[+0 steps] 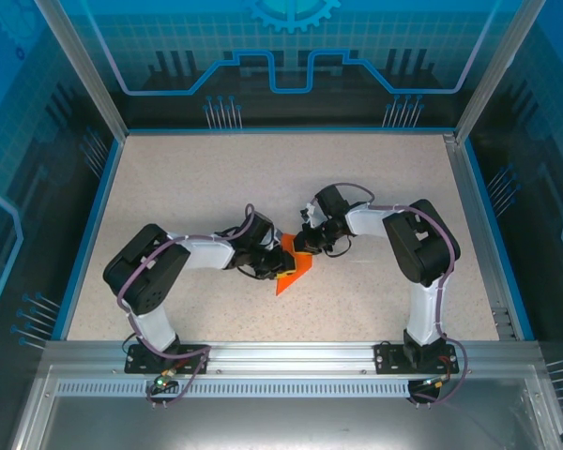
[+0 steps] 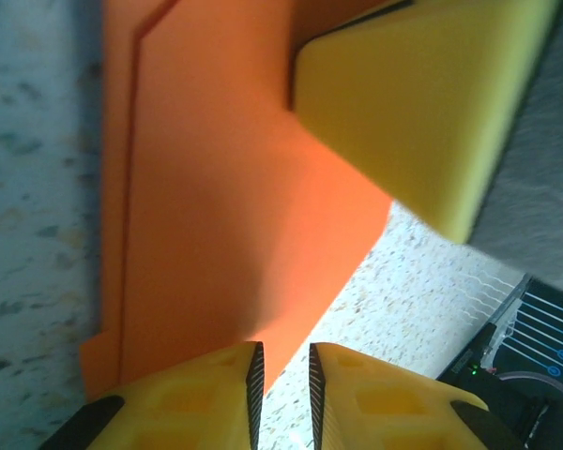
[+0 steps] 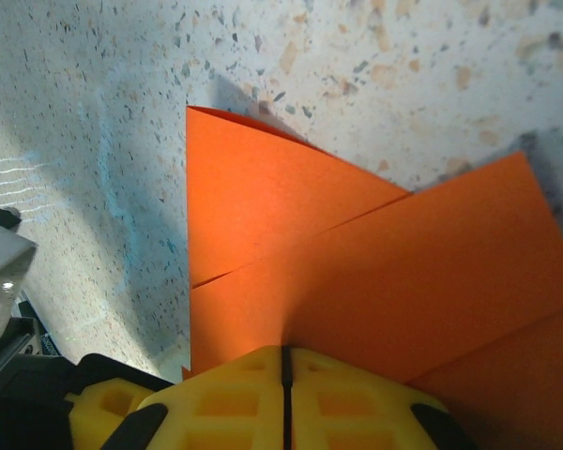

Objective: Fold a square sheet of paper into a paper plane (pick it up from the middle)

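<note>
We judge the folded paper (image 1: 295, 270) to be feather-light, thin and floppy. It would crumple or tear easily and slide on the speckled table (image 1: 197, 178), though its creases lend it a little stiffness. It lies near the middle of the table, between the two arms, in overlapping layers.

The right gripper (image 3: 284, 361) has its fingers pressed together, pinching the paper at a crease, and one flap lifts off the table. The left gripper (image 2: 283, 364) has its fingers slightly apart over the paper's corner. The table shows through the gap, so we see it holding nothing.

We would take hold at a folded edge, not a loose flap. The right gripper's yellow finger (image 2: 422, 103) rests on the paper close ahead, leaving the left gripper little room.
</note>
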